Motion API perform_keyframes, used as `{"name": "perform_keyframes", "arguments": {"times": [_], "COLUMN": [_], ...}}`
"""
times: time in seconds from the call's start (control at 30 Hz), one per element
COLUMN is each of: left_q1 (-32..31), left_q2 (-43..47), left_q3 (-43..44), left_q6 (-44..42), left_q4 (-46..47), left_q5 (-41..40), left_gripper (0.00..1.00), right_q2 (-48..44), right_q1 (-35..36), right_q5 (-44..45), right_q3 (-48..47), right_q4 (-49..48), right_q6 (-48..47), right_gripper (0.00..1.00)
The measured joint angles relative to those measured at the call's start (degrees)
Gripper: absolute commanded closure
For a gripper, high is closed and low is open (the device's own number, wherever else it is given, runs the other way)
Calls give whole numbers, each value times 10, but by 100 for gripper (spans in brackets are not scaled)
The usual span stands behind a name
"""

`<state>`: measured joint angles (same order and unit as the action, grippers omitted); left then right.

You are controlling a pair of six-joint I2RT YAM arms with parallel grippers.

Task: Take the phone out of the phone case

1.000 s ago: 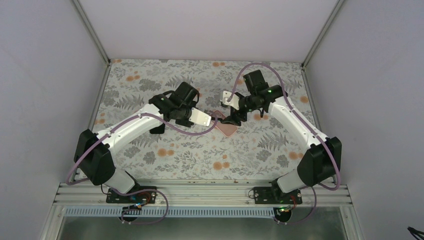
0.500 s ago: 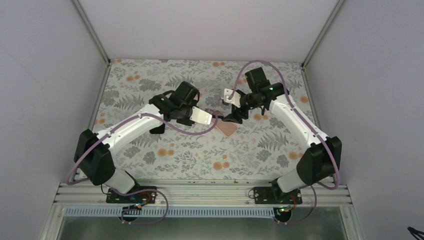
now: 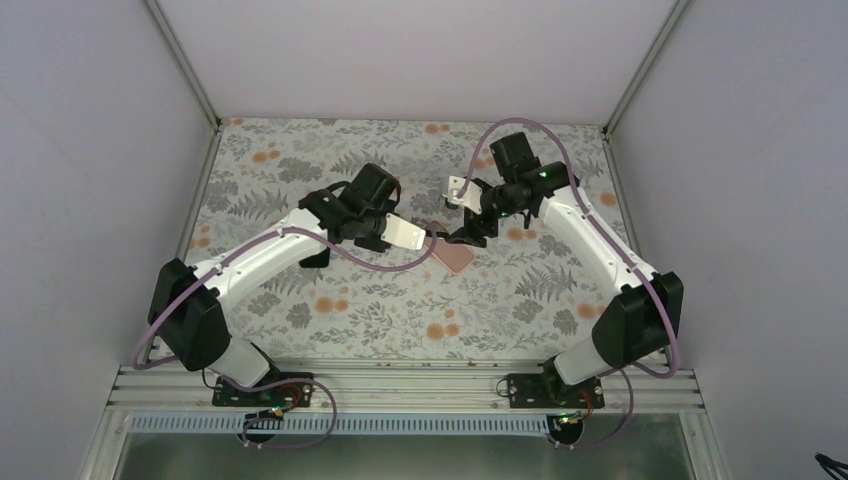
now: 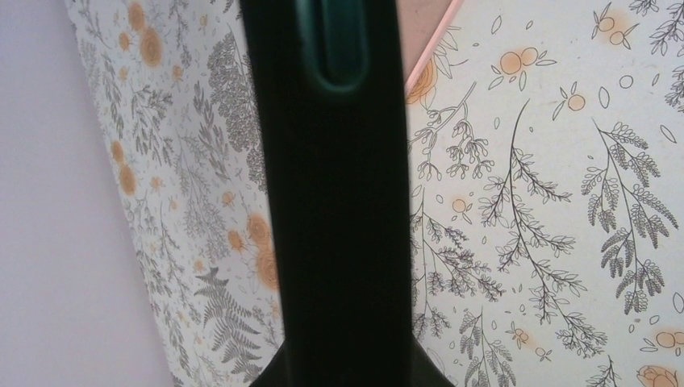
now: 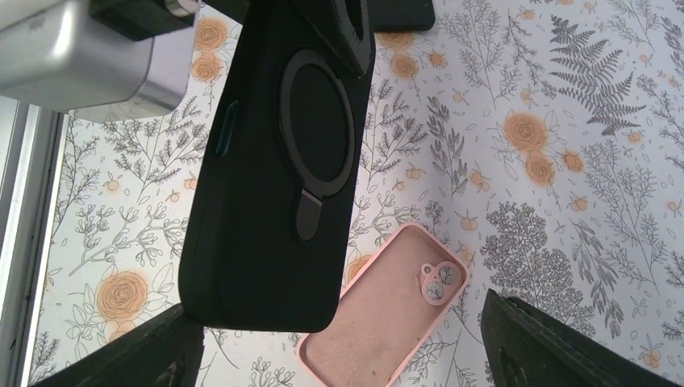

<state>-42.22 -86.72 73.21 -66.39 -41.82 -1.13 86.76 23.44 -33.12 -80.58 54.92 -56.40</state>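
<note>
Pink phone case [image 5: 387, 310] lying empty on the tabletop [image 5: 565, 201], black phone [image 5: 274, 185] clamped above it in the left jaws; right jaws wide apart, drawn slightly back since a second ago.

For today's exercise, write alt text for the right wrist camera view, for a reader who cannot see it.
A black phone case with a round ring on its back hangs from the left gripper over a floral-print table. Below it an empty pink case lies open side up. The right gripper is open, one finger in each bottom corner.
</note>
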Motion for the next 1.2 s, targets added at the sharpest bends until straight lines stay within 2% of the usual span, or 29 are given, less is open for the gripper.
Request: {"name": "perform_keyframes", "arguments": {"times": [0.17,0.5,0.73,0.93,1.2], "left_q1": [0,-36,-26,-3,-3], "left_q2": [0,-5,-8,-28,-41], "left_q3": [0,-23,-23,-10,8], "left_q6": [-2,-48,-52,-55,-54], "left_q4": [3,-92,-95,-94,-88], "left_q5": [-4,37,43,48,49], "left_gripper": [98,98,98,98,98], "right_q2": [1,4,5,-19,-48], "right_q1": [-7,-38,-33,3,52], "right_q5": [3,28,11,3,-9], "right_q3": [-7,-41,-40,28,94], "right_q4": [0,-91,-50,-30,-30], "right_q6": [-3,-3,-22,-20,6], "right_gripper": [12,11,12,17,20]}}
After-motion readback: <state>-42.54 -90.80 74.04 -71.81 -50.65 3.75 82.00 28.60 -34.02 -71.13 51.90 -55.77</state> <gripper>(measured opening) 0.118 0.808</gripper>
